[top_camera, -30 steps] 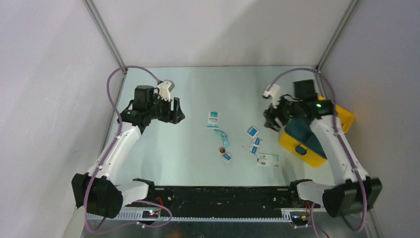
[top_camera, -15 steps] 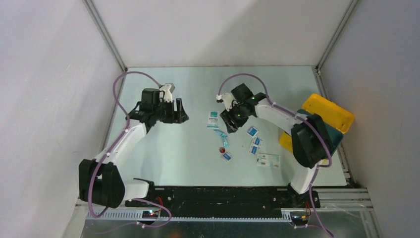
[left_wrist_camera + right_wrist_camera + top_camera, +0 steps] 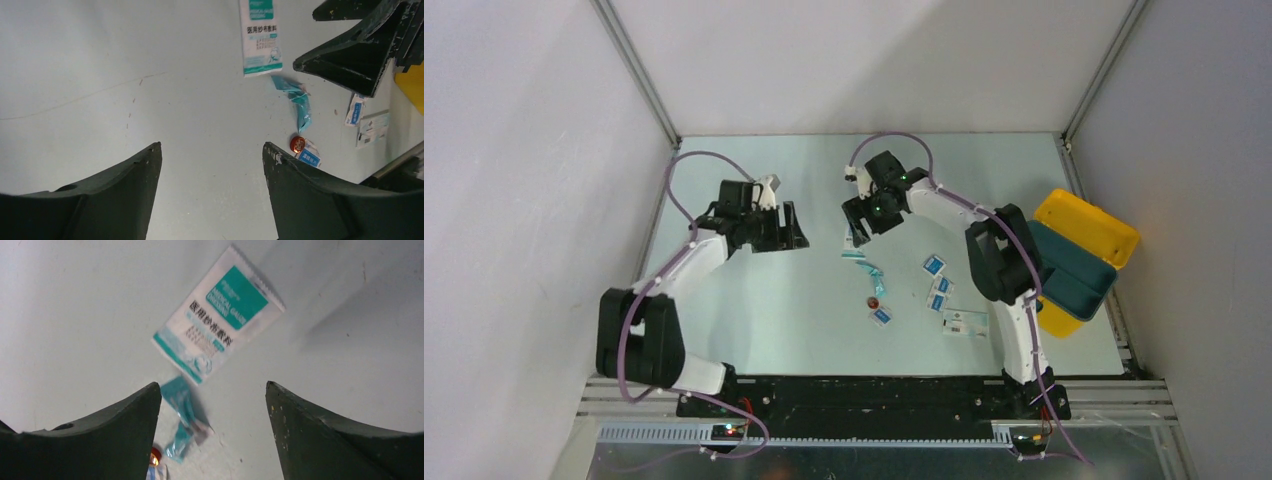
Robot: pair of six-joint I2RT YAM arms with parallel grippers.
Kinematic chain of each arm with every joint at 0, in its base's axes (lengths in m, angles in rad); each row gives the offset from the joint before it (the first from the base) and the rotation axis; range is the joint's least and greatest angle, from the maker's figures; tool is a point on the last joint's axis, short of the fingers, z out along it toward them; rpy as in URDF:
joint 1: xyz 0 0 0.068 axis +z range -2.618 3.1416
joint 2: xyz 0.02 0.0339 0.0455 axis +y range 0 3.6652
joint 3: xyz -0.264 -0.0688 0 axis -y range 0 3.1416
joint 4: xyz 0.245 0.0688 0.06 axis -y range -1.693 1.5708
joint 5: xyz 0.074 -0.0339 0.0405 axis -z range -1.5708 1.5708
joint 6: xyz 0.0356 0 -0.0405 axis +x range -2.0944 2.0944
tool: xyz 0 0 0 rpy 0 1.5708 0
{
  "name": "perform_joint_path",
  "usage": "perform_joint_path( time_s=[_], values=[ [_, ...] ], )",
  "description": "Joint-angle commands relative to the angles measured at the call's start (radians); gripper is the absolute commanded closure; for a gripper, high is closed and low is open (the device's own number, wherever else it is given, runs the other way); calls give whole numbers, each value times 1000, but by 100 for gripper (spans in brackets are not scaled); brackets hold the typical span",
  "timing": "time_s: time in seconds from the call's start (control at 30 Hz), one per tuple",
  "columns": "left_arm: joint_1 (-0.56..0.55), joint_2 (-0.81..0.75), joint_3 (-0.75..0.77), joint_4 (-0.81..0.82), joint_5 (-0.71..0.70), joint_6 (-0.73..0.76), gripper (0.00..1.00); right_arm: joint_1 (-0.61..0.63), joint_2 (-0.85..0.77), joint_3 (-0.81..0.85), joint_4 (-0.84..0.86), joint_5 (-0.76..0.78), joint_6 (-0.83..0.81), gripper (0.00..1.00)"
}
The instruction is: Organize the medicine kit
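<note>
The medicine kit [image 3: 1087, 227] sits at the counter's [image 3: 764, 300] right edge. Left of it lie small packets [image 3: 934, 265]. Further left, a gauze packet [image 3: 855, 238] lies behind a crumpled wrapper [image 3: 870, 271] and a small round cap [image 3: 874, 301].

Gauze packet [image 3: 260, 37], perhaps red cap [image 3: 298, 143], claw [image 3: 211, 147] spread

In front of me I count four small blue-and-white packets [image 3: 934, 265], one white-and-teal gauze packet [image 3: 218, 315], one crumpled teal wrapper [image 3: 871, 272], one small red disc [image 3: 874, 301], one larger white packet [image 3: 965, 322] and one yellow medicine kit [image 3: 1089, 228].
</note>
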State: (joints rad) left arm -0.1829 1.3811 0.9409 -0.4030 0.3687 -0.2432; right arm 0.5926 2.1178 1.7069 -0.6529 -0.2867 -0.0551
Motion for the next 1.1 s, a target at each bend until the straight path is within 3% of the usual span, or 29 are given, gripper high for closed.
perform_joint_path(
  time_s=[0.0, 0.27, 0.47, 0.5, 0.57, 0.73, 0.93, 1.0, 1.07],
  values=[
    [28, 91, 47, 38, 122, -119, 22, 15, 83, 70, -12, 2, 133, 18],
    [37, 201, 34, 61, 222, -171, 25, 16, 106, -13, 113, -13, 272, 22],
    [100, 172, 32, 68, 232, -187, 25, 67, 187, 20, 99, 147, 211, 26],
    [131, 158, 28, 67, 233, -200, 25, 79, 193, 20, 91, 176, 208, 36],
    [194, 132, 15, 67, 229, -221, 25, 105, 195, 19, 87, 245, 204, 43],
    [357, 76, -32, 68, 249, -262, 25, 143, 217, 49, 47, 380, 216, 49],
    [483, 46, -57, 67, 298, -286, 25, 160, 241, 93, 9, 411, 201, 51],
    [498, 41, -55, 68, 304, -293, 25, 162, 244, 101, 4, 407, 183, 57],
    [505, 39, -52, 68, 311, -298, 26, 161, 245, 103, -1, 406, 167, 74]
  ],
)
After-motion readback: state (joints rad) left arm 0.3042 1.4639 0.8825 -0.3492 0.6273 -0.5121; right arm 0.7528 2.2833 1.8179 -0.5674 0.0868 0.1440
